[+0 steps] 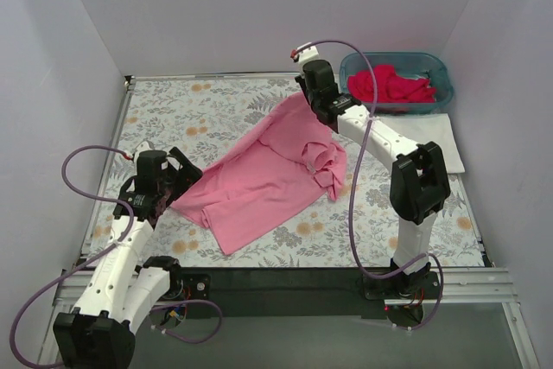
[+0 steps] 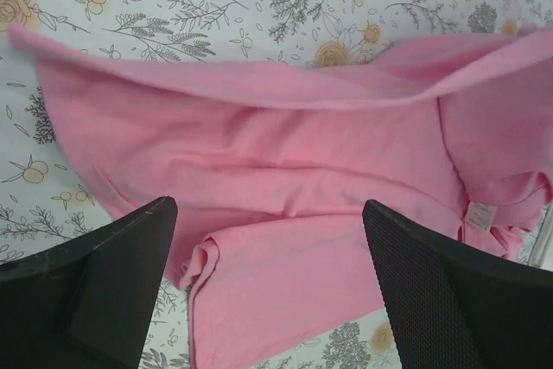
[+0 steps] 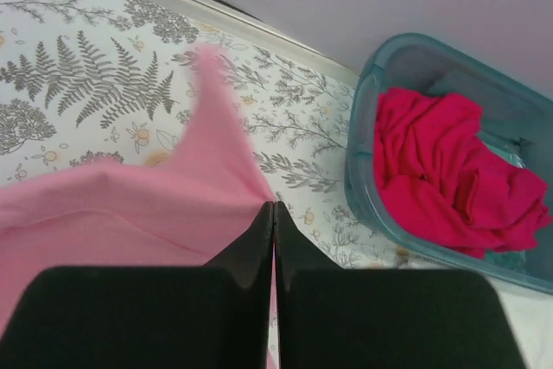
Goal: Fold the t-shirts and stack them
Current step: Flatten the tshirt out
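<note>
Right hand (image 3: 274,215) apparently pinches far edge of light pink t-shirt (image 3: 121,213).

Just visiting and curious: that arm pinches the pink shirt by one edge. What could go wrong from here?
The right fingers pinch only a thin edge of the light pink t-shirt, so it might slip free when pulled. The shirt lies bunched and skewed, so folding now could trap wrinkles. The open left fingers hover over doubled cloth and might grab two layers.
</note>
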You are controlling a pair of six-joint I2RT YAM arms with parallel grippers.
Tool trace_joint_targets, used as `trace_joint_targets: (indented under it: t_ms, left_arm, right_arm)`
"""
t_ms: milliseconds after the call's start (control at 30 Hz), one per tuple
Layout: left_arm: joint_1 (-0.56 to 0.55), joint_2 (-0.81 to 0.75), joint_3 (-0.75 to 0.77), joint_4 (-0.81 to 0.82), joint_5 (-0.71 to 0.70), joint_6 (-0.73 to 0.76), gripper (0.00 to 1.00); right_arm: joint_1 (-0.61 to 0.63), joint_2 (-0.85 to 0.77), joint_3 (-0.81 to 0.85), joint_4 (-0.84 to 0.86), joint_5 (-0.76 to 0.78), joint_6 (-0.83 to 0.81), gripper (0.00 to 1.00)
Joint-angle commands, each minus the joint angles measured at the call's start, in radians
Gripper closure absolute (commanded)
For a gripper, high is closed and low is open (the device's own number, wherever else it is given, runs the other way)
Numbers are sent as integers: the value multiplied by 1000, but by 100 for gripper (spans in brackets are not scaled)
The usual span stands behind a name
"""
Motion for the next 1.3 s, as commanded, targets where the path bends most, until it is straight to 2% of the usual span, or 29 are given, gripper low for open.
trace_joint_targets:
  t_ms: [0,33,67,100,133,200,367,400,500,667,800,900,933,1033,1267]
  left_arm:
    - [-3,26,-25,56,10,-17,18]
    - [-3,35,-38,65,4,-21,18]
    - [-3,55,-43,77,-6,-25,18]
    - [-3,66,-44,82,-16,-26,18]
    - [-3,80,-51,87,-44,-28,18]
    - [-3,121,-51,105,-64,-28,18]
    - [3,218,-37,123,-153,-17,17]
    - [5,234,-35,126,-159,-17,17]
    - [13,282,-37,160,-171,-23,17]
    - [30,363,-37,185,-176,-34,17]
    - [31,443,-34,221,-156,-38,19]
    - [34,526,-15,249,-154,-37,24]
    - [36,552,0,257,-160,-31,30]
    - [39,645,55,268,-177,-11,35]
    - [42,778,156,272,-191,35,37]
  right_arm:
    - [35,-29,6,-26,56,0,96]
    - [34,-32,-8,-27,62,-1,89]
    - [35,-44,-32,-29,59,0,66]
    - [32,-54,-49,-35,48,5,56]
    - [35,-78,-67,-43,39,20,48]
    - [35,-112,-125,-58,4,42,38]
    - [35,-267,-285,-125,-169,135,38]
    - [37,-287,-316,-133,-243,152,38]
    - [39,-353,-445,-155,-332,207,39]
    - [39,-414,-604,-173,-362,275,39]
    - [39,-436,-676,-179,-446,319,40]
    - [40,-431,-709,-179,-518,330,41]
    - [42,-430,-712,-179,-533,333,41]
    - [97,-405,-700,-181,-541,319,43]
    - [288,-290,-591,-182,-460,290,43]
